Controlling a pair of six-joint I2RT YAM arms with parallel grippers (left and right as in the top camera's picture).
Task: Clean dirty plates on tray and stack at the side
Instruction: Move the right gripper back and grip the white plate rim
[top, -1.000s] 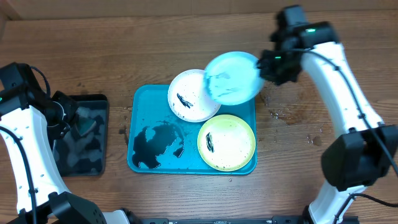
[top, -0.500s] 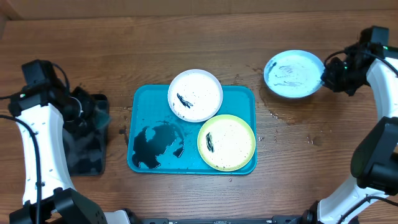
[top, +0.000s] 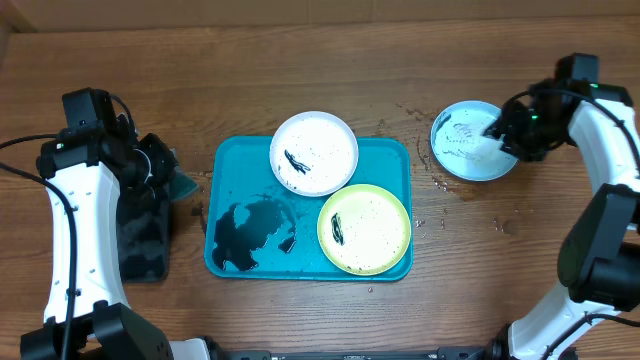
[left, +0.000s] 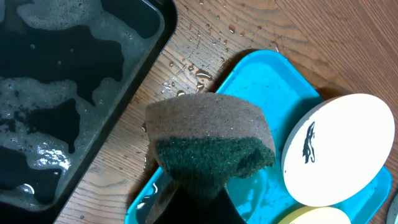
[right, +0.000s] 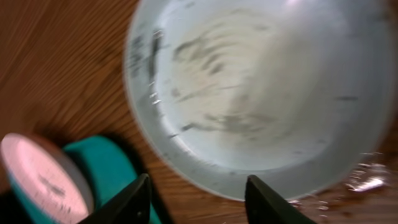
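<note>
The turquoise tray (top: 232, 165) holds the white plate (top: 313, 152) and the yellow-green plate (top: 364, 228), both with black smears. The light blue plate (top: 462, 150) lies on the wood to the right of the tray, streaked grey. My right gripper (top: 503, 132) is open over its right rim; in the right wrist view the fingers (right: 198, 190) straddle the near rim of the blue plate (right: 249, 93) and grip nothing. My left gripper (top: 165, 172) is shut on a brown-and-green sponge (left: 208, 143) in the air between the black tray and the turquoise tray.
A black tray (top: 140, 235) of soapy water (left: 56, 93) lies left of the turquoise tray. A black puddle (top: 245, 235) covers the turquoise tray's front left. Water drops dot the wood between the trays and beside the blue plate.
My right gripper carried the light blue plate from above the tray to the table at the right and let it go. My left gripper moved the sponge from the black tray towards the turquoise tray.
</note>
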